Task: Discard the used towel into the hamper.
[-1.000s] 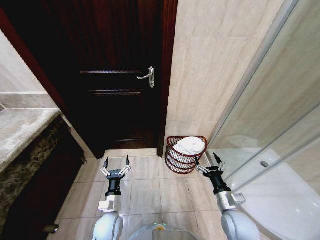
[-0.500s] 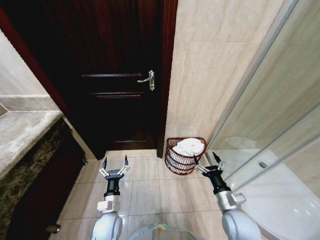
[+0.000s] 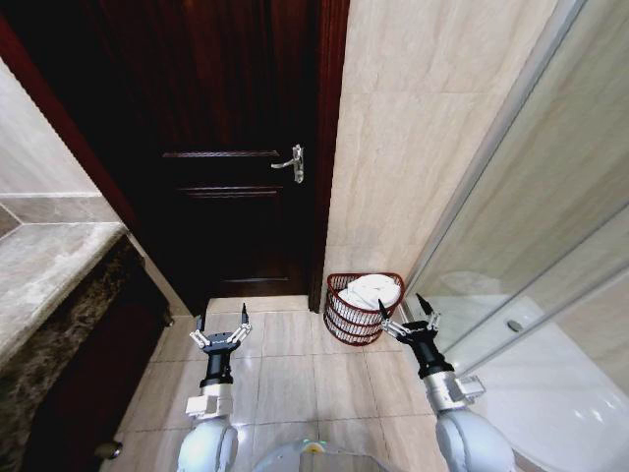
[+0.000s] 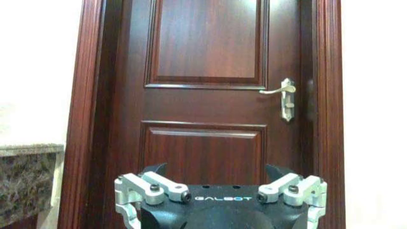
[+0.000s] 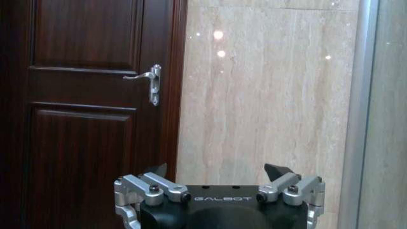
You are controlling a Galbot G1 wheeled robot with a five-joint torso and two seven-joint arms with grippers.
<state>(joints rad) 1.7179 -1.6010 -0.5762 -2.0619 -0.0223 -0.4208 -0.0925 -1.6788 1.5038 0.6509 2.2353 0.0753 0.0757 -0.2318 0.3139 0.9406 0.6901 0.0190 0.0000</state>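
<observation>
Towel [image 3: 371, 290]: white, lay bunched inside the hamper, its folds rising to about the rim.
Hamper [image 3: 346, 317]: stood on the floor tiles against the beige wall, between the dark door on the left and the glass shower screen on the right.
Right hand [image 3: 405, 317]: empty, fingers spread apart, hovering just near of the hamper, slightly to its right.
Left hand [image 3: 222, 326]: empty, fingers spread apart, held over the floor well left of the hamper, facing the door [image 4: 210, 95].
Change: over the last second the whole head view shifted, the hamper growing slightly smaller and the door handle [image 3: 293, 162] sitting lower; that read as the camera pulling back, not the hamper moving.
Meaning: towel in, both hands free, so the task looked done.
</observation>
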